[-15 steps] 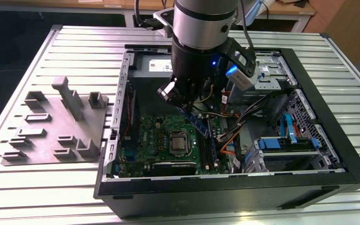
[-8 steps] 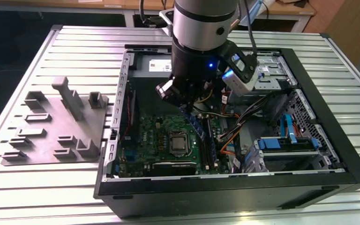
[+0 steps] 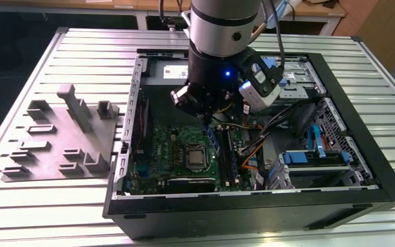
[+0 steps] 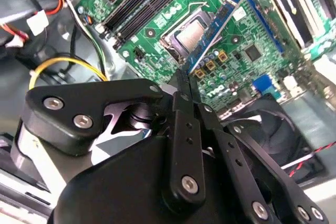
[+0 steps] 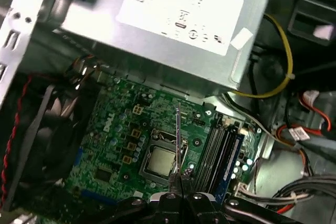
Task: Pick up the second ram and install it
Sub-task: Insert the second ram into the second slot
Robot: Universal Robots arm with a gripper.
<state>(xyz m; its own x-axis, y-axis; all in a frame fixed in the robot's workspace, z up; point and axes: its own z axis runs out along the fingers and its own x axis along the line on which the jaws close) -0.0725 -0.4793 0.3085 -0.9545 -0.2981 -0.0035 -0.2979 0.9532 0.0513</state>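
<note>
My gripper point(image 4: 185, 80) is shut on the second ram point(image 4: 215, 32), a long thin stick that reaches from the fingertips out over the green motherboard point(image 4: 247, 51). In the first wrist view the second ram point(image 5: 177, 135) is seen edge-on, a thin line rising from the gripper point(image 5: 177, 179) above the processor socket point(image 5: 160, 161). The long black memory slots point(image 5: 218, 150) lie just beside the stick, which hangs above the board and is not in a slot. In the exterior view the arm's wrist point(image 3: 215, 92) hangs inside the open computer case, over the motherboard point(image 3: 177, 154).
The grey power-supply box point(image 5: 173, 19) sits at the case's far end, with yellow and red cables point(image 5: 286, 51) beside it. A black fan point(image 5: 47, 129) borders the board. A grey fixture plate point(image 3: 60, 139) lies on the slatted table at the exterior view's left. Drive bays point(image 3: 321, 154) fill the case's right.
</note>
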